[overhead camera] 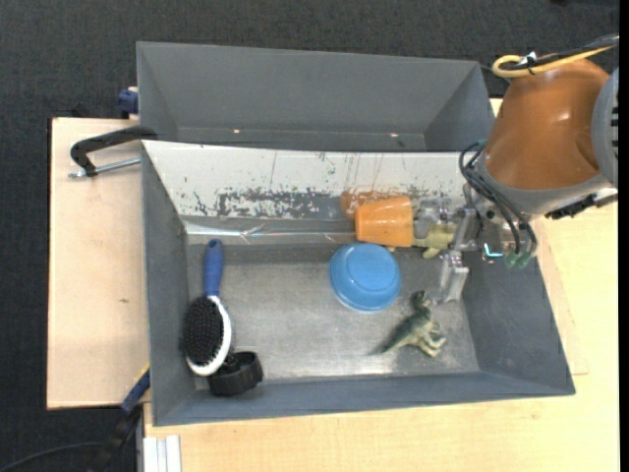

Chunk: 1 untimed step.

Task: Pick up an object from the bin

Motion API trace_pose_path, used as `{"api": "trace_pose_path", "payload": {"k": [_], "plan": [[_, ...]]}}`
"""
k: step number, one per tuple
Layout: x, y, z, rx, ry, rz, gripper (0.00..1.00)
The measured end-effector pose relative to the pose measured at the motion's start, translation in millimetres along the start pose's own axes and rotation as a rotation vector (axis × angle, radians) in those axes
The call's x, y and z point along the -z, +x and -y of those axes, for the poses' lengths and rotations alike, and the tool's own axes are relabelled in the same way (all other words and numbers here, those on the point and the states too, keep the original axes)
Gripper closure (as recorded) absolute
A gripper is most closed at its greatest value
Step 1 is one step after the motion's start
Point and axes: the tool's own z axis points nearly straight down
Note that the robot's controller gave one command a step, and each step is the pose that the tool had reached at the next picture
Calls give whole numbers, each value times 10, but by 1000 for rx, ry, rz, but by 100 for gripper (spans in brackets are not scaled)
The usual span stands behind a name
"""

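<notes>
At right of bin (163, 293), claw (451, 289) near green toy dinosaur (418, 335)

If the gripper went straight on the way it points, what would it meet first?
Probably the small green toy dinosaur, lying just beyond the gripper on the floor of the bin. Depth is unclear, so it could touch bare floor beside it. The blue bowl sits off that line.

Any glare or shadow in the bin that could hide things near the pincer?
Camera view: the bin's far wall carries a bright glare band with streaky reflections, just behind the orange cup. Camera view: the floor is evenly lit, with only a soft shadow around the blue bowl. Camera view: the green toy dinosaur beside the pincer stands out plainly, unshaded.
</notes>
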Motion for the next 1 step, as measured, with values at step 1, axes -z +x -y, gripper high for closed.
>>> {"api": "trace_pose_path", "payload": {"k": [1], "plan": [[-1166,496,15,-46,-1,-3,0]]}}
